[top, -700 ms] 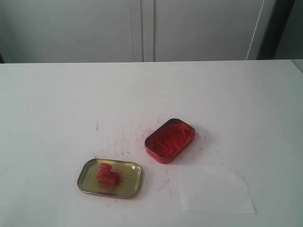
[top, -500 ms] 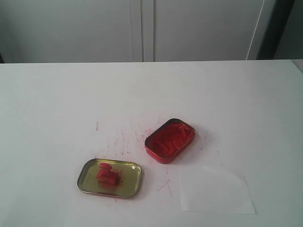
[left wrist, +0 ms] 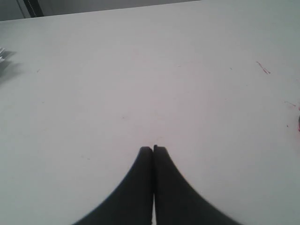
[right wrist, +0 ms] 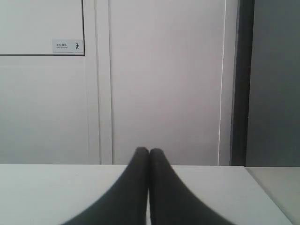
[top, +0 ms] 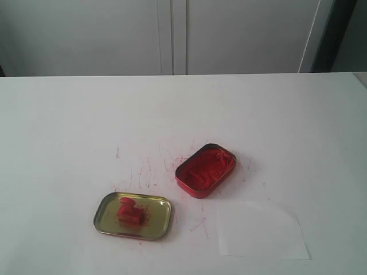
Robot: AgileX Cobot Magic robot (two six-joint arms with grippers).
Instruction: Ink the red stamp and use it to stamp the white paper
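The red stamp [top: 129,212] lies inside the shallow gold tin lid [top: 105,215] at the front left of the white table. The open red tin of ink paste [top: 206,169] sits to its right, a little further back. The white paper [top: 261,231] lies flat near the front edge, to the right of the lid; I see no imprint on it. Neither arm shows in the exterior view. My left gripper [left wrist: 153,149] is shut with nothing in it over bare tabletop. My right gripper [right wrist: 149,151] is shut and empty, high over the table and facing the wall.
Red ink streaks [top: 150,172] mark the table between the lid and the tin. White cabinet doors [top: 172,34] stand behind the table's far edge, with a dark vertical strip [top: 335,34] at the right. The table's right edge [right wrist: 267,192] shows in the right wrist view.
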